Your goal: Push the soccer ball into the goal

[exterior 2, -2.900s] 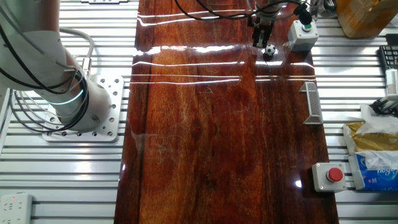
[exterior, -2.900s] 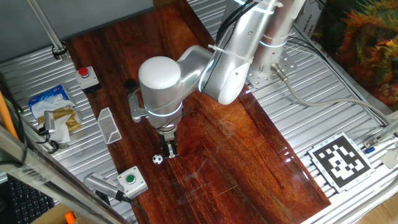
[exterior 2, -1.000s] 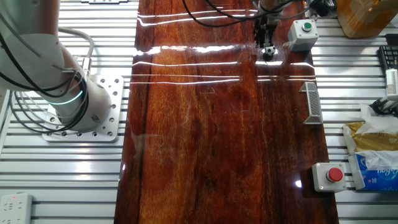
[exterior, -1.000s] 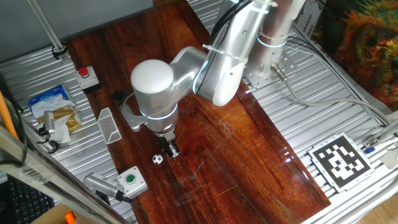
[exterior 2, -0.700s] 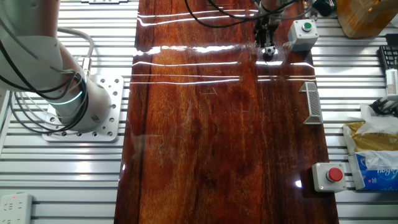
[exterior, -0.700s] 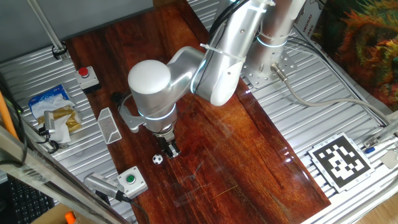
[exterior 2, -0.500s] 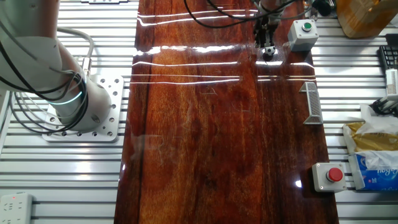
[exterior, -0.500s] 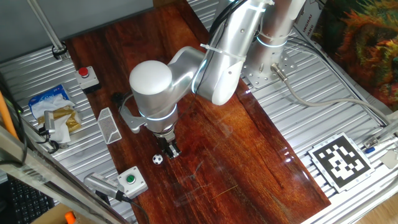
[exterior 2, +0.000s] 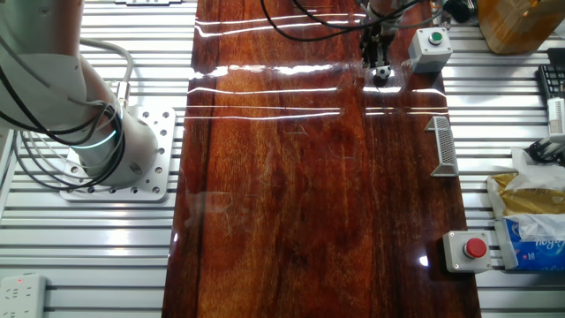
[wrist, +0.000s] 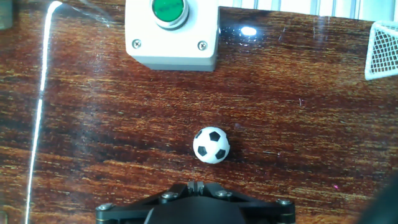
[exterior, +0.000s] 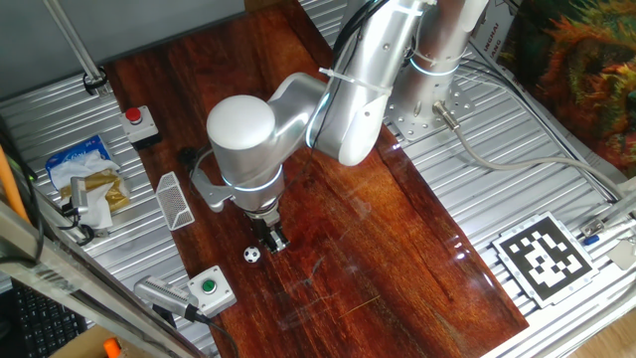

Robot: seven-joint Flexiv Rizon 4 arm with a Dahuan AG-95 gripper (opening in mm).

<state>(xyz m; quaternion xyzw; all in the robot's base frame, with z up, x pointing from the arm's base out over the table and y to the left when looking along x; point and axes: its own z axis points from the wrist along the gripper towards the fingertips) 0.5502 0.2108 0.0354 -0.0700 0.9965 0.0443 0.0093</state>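
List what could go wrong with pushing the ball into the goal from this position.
1. The green button box sits straight beyond the soccer ball, while the goal lies off to the side; a straight push would likely hit the box.
2. The gripper is beside the tiny ball; an off-center touch could roll it astray.

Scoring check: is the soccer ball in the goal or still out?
Out. The soccer ball sits on bare wood; the goal stands apart.

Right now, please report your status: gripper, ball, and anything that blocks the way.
Gripper low beside soccer ball, not touching; shut. Ball on wood, outside goal. Green button box nearby, off the line.
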